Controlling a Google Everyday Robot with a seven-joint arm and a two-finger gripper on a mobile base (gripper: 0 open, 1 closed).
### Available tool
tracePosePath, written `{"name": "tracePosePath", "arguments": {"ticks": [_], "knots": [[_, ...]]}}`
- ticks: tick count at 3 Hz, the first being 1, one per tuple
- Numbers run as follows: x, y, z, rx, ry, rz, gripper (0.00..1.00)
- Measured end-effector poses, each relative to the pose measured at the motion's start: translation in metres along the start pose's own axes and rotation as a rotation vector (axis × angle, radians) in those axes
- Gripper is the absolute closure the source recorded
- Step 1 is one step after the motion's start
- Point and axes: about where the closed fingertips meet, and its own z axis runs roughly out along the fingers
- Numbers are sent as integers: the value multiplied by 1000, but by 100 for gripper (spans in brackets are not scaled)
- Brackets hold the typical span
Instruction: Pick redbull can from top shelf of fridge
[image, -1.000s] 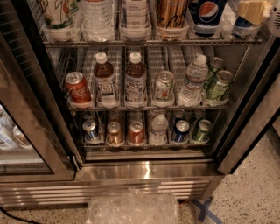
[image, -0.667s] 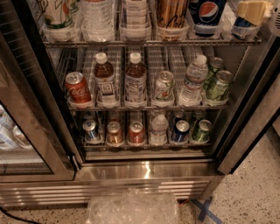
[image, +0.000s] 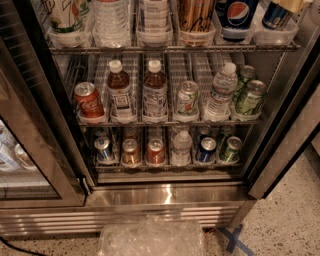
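The fridge (image: 165, 195) stands open in front of me. The highest shelf in view (image: 170, 49) is a wire rack with clear lane trays. It holds a pale printed can, water bottles, a brown drink and a wide Pepsi can (image: 236, 14). Above the rightmost tray my gripper holds a slim blue and silver can (image: 275, 16), which looks like the redbull can; its top is cut off by the picture's edge. My gripper (image: 292, 4) shows only as a cream-coloured part at the top right corner, right above that can.
The glass door (image: 30, 150) at the left is shut. The middle shelf holds a Coca-Cola can (image: 88, 100), bottles and green cans. The lowest shelf holds short cans (image: 206, 149). Crinkled clear plastic (image: 150, 237) lies low in front. A blue tape cross (image: 232, 239) marks the floor.
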Motion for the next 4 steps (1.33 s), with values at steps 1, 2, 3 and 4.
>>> {"name": "tracePosePath", "arguments": {"ticks": [1, 2, 3, 4], "knots": [[-31, 22, -15, -101, -53, 2, 100], [-39, 43, -42, -226, -57, 17, 100], [-29, 49, -72, -292, -13, 47, 100], [-19, 64, -101, -383, 32, 78, 100]]}}
